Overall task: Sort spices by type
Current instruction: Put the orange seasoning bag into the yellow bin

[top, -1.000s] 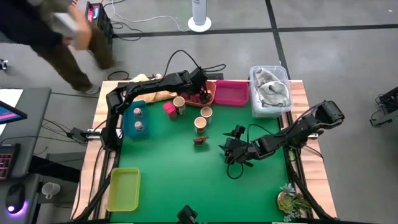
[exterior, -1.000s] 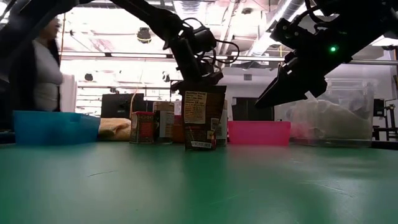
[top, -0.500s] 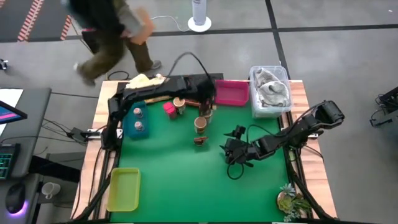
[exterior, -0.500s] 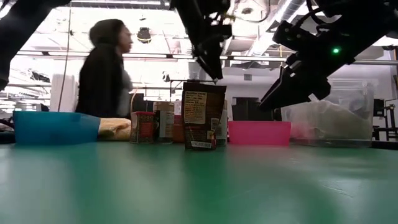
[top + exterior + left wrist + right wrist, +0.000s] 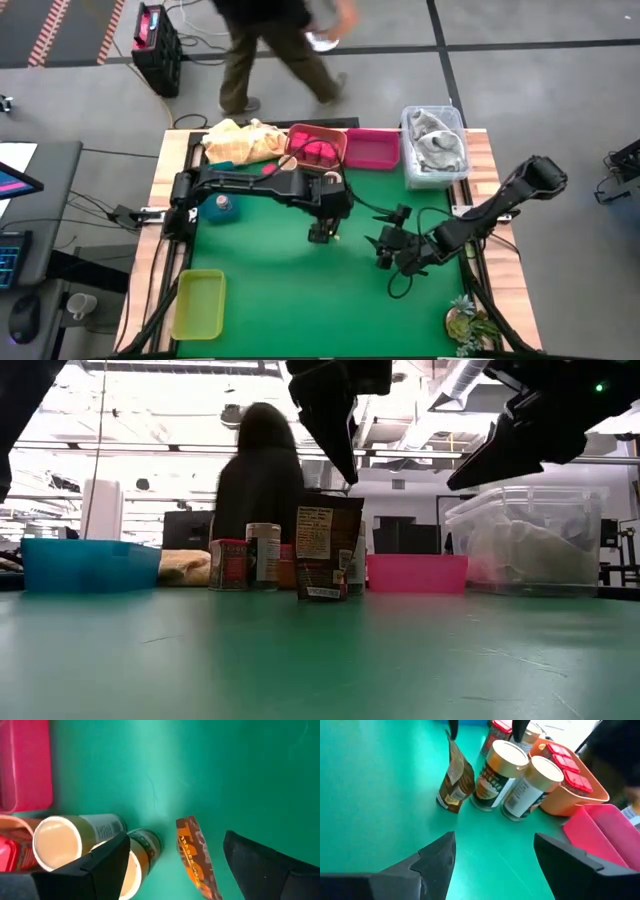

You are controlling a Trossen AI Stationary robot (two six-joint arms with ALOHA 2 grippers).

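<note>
The left pincer (image 5: 322, 222), spread wide, has swung from the orange tray (image 5: 318, 139) to above the brown pouch (image 5: 196, 858).

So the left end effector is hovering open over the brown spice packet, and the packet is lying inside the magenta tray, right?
Not quite. The brown spice packet stands on the green mat, beside the jars, outside the magenta tray; the right wrist view shows it. The left end effector does hover open over it.
</note>
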